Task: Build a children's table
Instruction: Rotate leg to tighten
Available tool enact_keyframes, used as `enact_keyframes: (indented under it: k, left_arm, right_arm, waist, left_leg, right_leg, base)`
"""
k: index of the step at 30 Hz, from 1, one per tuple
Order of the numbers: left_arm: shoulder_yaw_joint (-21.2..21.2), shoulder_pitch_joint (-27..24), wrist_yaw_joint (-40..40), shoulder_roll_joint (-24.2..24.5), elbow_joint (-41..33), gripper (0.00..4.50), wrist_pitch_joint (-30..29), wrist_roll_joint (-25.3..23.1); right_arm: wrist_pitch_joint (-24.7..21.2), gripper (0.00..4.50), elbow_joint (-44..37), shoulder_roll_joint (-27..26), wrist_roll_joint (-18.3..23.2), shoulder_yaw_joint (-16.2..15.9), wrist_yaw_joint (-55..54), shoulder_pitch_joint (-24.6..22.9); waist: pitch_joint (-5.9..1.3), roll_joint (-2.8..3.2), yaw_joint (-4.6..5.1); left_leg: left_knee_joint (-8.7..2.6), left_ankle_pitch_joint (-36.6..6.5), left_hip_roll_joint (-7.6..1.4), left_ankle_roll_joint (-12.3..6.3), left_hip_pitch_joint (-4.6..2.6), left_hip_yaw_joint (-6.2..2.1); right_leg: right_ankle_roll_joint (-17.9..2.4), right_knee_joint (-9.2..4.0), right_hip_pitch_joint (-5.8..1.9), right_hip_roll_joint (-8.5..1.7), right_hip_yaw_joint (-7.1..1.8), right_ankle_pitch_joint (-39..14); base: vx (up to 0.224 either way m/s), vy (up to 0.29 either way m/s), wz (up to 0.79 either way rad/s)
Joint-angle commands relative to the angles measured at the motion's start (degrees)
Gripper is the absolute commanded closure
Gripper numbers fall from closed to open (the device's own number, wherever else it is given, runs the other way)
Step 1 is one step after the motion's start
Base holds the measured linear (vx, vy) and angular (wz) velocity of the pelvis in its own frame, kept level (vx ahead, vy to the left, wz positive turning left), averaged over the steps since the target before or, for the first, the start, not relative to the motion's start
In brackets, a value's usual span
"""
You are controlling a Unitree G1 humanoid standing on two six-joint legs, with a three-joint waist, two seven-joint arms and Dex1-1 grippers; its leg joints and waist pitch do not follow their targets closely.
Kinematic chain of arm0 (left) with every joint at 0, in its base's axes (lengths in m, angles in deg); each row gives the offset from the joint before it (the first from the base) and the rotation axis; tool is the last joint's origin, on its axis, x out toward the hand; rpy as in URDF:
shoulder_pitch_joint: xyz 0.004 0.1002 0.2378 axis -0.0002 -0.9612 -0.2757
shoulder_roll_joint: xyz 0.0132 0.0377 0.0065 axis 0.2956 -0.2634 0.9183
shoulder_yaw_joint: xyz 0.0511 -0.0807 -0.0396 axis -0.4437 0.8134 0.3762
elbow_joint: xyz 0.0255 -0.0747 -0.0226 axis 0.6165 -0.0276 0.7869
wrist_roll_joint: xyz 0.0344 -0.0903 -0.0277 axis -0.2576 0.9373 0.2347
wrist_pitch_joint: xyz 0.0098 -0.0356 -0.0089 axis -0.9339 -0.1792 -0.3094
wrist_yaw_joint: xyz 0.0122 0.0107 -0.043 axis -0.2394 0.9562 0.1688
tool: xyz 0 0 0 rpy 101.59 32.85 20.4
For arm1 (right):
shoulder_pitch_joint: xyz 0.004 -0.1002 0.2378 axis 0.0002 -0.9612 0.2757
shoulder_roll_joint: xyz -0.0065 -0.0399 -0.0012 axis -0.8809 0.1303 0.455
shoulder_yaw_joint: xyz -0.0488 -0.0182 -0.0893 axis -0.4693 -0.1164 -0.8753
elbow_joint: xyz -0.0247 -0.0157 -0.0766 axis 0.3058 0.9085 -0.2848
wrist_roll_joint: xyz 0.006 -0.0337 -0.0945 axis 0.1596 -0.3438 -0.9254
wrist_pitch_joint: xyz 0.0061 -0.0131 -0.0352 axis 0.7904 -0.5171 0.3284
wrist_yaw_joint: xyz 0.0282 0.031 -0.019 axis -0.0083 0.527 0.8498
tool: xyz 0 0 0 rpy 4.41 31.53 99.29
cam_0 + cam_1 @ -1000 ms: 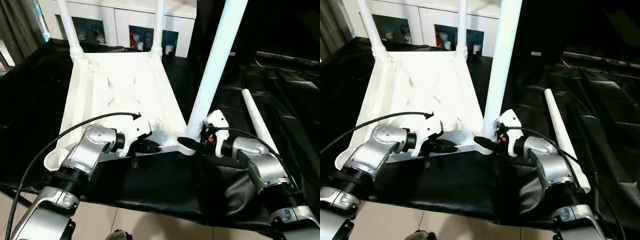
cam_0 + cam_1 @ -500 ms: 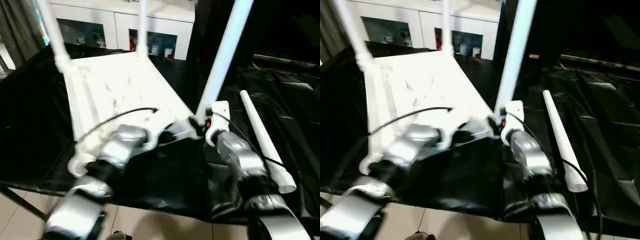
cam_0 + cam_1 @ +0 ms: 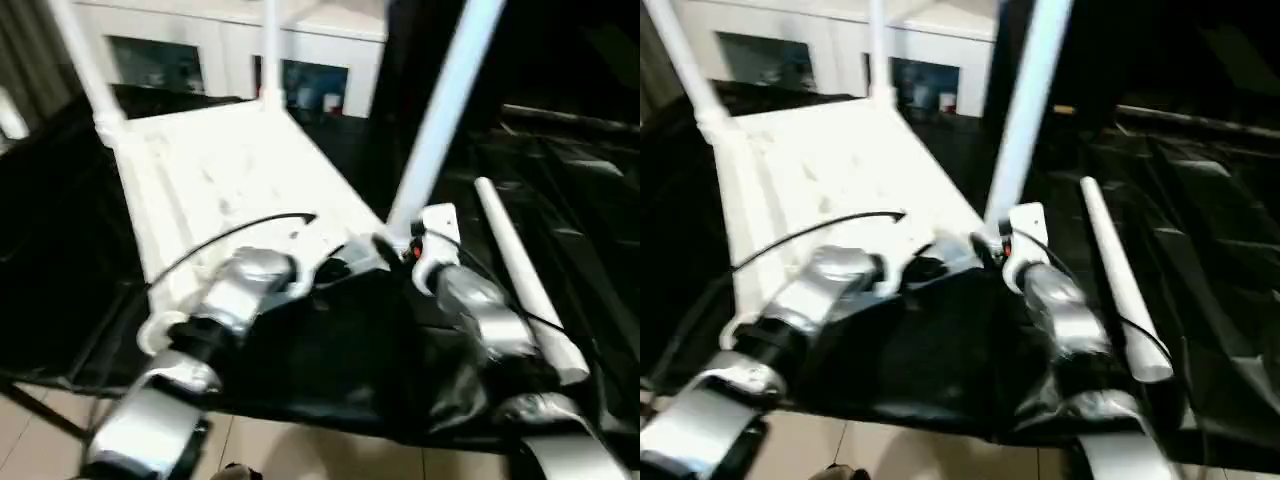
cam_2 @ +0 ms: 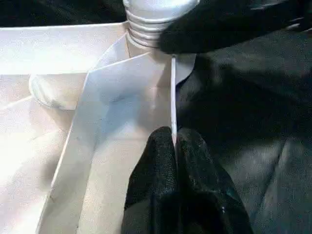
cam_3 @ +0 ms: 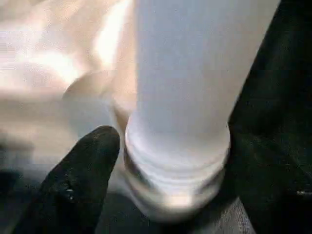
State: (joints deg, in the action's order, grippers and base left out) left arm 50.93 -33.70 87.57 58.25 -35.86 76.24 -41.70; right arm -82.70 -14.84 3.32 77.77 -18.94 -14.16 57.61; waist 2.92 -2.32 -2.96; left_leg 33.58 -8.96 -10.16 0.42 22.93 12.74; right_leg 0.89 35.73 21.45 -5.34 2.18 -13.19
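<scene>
The left gripper is pressed together on the thin near rim of the tabletop — the white edge runs up between its two black fingers. The right gripper stands spread around the base of the upright leg, one finger just beside the leg's ringed foot; whether it touches I cannot tell. That leg stands in the near right corner socket of the tabletop, which lies ribbed side up on a black sheet. A loose leg lies on the sheet to the right, beside the right arm. Farther off, two more legs rise from the far corners — behind them stands a white cabinet with glass doors.
</scene>
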Motion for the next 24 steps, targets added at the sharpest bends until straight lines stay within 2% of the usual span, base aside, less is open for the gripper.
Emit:
enact_keyframes:
  k: [1,2,3,6,9,10,11,12,14,15,20,24]
  left_arm:
    - [-0.7,-2.9,6.4,1.4,-1.5,4.50,2.8,2.5]
    - [-0.7,-3.3,7.3,1.8,-1.9,4.50,2.8,2.8]
    - [-0.7,-3.7,8.6,2.4,-2.7,4.50,2.9,3.3]
    - [-1.2,-5.4,14.0,4.9,-5.4,4.50,3.2,4.9]
    - [-1.4,-6.3,16.6,6.4,-6.5,4.50,3.4,5.7]
    - [-1.4,-6.3,16.6,6.4,-6.5,4.50,3.4,5.7]
    - [-1.2,-6.7,17.7,7.2,-7.2,4.50,3.3,6.2]
    - [-1.2,-6.8,18.0,7.4,-7.3,4.50,3.3,6.3]
    - [-1.0,-7.0,18.3,7.6,-7.5,4.50,3.3,6.3]
    - [-0.9,-7.3,18.5,7.9,-8.0,4.50,3.1,6.4]
    - [-0.7,-7.4,18.8,8.0,-8.3,4.50,2.8,6.5]
    - [-0.5,-7.4,18.3,8.0,-8.2,4.50,2.5,6.3]
  right_arm:
    - [-0.8,0.61,-2.7,2.0,1.4,-2.1,7.7,-1.1]
    - [-0.8,0.61,-3.0,2.5,1.5,-2.1,8.5,-1.3]
    - [-0.7,0.61,-3.4,3.1,1.8,-2.1,9.6,-1.6]
    - [-0.9,0.61,-5.0,5.3,2.6,-2.1,13.9,-2.4]
    - [-1.3,0.61,-6.0,6.2,3.6,-1.9,16.7,-2.8]
    - [-1.3,0.61,-6.0,6.2,3.6,-1.9,16.7,-2.8]
    - [-1.7,0.88,-6.9,6.9,4.1,-2.7,19.3,-3.3]
    - [-1.8,0.96,-7.1,7.0,4.2,-2.9,19.8,-3.5]
    - [-1.9,0.96,-7.2,7.1,4.3,-3.2,20.8,-3.6]
    - [-2.0,1.06,-7.3,7.1,4.5,-3.5,21.4,-3.7]
    - [-2.1,1.49,-7.0,6.9,4.5,-3.8,22.4,-3.7]
    - [-2.8,1.75,-7.0,6.6,4.3,-3.7,22.2,-3.9]
  waist:
    - [-3.32,-0.74,-0.30]
    - [-3.53,-0.57,-0.37]
    - [-3.45,-0.44,-0.38]
    - [-3.55,-0.42,-0.62]
    - [-3.43,-0.40,-0.63]
    - [-3.37,-0.40,-0.69]
    - [-3.32,-0.54,-0.73]
    - [-3.31,-0.48,-0.79]
    - [-3.33,-0.44,-0.69]
    - [-3.33,-0.65,-0.64]
    - [-3.46,-0.66,-0.78]
    - [-3.44,-0.75,-0.77]
  left_leg:
    - [-4.12,-13.7,-3.66,-1.08,-1.51,-2.34]
    - [-3.92,-12.6,-3.67,-1.37,-1.71,-2.25]
    - [-3.94,-12.3,-3.67,-1.56,-1.81,-2.18]
    - [-3.74,-10.1,-3.71,-2.71,-1.79,-1.98]
    - [-3.79,-11.3,-3.72,-2.51,-2.01,-1.87]
    - [-3.90,-12.1,-3.78,-2.08,-2.01,-1.93]
    - [-3.96,-12.8,-3.79,-1.76,-2.04,-1.94]
    - [-4.00,-13.0,-3.82,-1.61,-2.05,-1.97]
    - [-4.05,-13.3,-3.85,-1.10,-2.08,-1.98]
    - [-4.06,-13.2,-3.82,-0.95,-2.07,-1.94]
    - [-3.78,-11.0,-3.68,-1.80,-1.99,-1.84]
    - [-3.72,-10.8,-3.66,-2.07,-1.95,-1.84]
  right_leg:
    - [-11.2,-4.90,-1.28,-3.82,-2.14,-8.4]
    - [-12.0,-4.58,-1.17,-3.72,-2.12,-6.5]
    - [-12.4,-4.55,-1.00,-3.59,-2.13,-5.7]
    - [-14.0,-3.96,-1.04,-3.44,-2.08,-1.4]
    - [-14.7,-4.11,-0.81,-3.50,-2.10,-2.8]
    - [-14.5,-4.16,-0.81,-3.56,-2.11,-4.0]
    - [-14.3,-4.25,-0.84,-3.55,-2.12,-5.2]
    - [-14.1,-4.27,-0.84,-3.60,-2.13,-5.6]
    - [-14.0,-4.27,-0.77,-3.60,-2.14,-6.1]
    - [-13.9,-4.26,-0.71,-3.55,-2.14,-6.0]
    - [-14.3,-3.96,-0.83,-3.59,-2.15,-3.3]
    - [-14.3,-3.99,-0.88,-3.61,-2.14,-3.8]
  base:
    - [0.000,0.000,0.00]
    - [0.000,0.000,0.00]
    - [0.000,0.000,0.00]
    - [0.000,0.000,0.00]
    - [0.000,0.000,0.00]
    - [0.000,0.000,0.00]
    - [0.000,0.000,0.00]
    - [0.000,0.000,0.00]
    - [0.000,0.000,0.00]
    - [0.000,0.000,0.00]
    - [0.000,0.000,0.00]
    - [0.000,0.000,0.00]
